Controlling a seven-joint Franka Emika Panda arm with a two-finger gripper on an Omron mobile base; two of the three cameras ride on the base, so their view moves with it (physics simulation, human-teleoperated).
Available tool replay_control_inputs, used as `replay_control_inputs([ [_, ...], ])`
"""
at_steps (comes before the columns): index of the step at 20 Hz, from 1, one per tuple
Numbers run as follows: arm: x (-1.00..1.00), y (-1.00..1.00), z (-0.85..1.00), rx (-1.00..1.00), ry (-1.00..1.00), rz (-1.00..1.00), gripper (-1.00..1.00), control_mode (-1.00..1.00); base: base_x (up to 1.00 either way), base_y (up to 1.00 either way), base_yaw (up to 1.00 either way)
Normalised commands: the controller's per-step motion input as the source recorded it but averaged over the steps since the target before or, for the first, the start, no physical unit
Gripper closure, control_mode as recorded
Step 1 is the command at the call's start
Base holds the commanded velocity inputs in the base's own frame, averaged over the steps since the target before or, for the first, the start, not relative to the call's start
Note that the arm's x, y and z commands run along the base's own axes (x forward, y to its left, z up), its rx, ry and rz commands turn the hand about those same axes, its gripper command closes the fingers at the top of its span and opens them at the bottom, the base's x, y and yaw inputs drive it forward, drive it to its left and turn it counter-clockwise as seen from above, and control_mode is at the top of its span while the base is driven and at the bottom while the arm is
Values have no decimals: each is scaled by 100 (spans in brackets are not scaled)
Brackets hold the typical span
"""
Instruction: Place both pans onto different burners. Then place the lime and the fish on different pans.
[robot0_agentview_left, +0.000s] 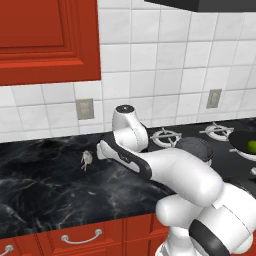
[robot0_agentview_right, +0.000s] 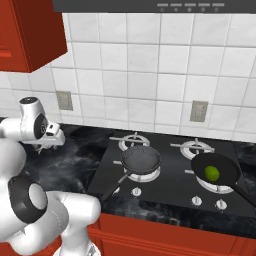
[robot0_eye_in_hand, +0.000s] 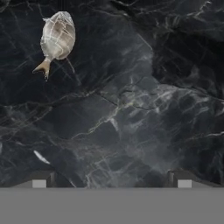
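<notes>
Gripper hangs wide open and empty over the counter with the fish lying at its 11 o'clock, so both pans are on burners, lime done, fish left.

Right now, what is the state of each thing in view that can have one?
Fish: lying on the counter, not held.
Lime: inside the black pan.
Black pan: on the front right burner.
Grey pan: empty, on the front left burner.
End effector: open, empty, over the counter.
</notes>
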Motion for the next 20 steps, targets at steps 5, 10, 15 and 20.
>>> replay_control_inputs([
  [5,31,11,-14,2,0,0,-100,-100,0,0,0],
  [10,30,16,-8,2,0,0,-100,-100,0,0,0],
  [15,34,22,-22,0,0,0,-100,-100,0,0,0],
  [20,27,24,-24,0,0,0,-100,-100,0,0,0],
])
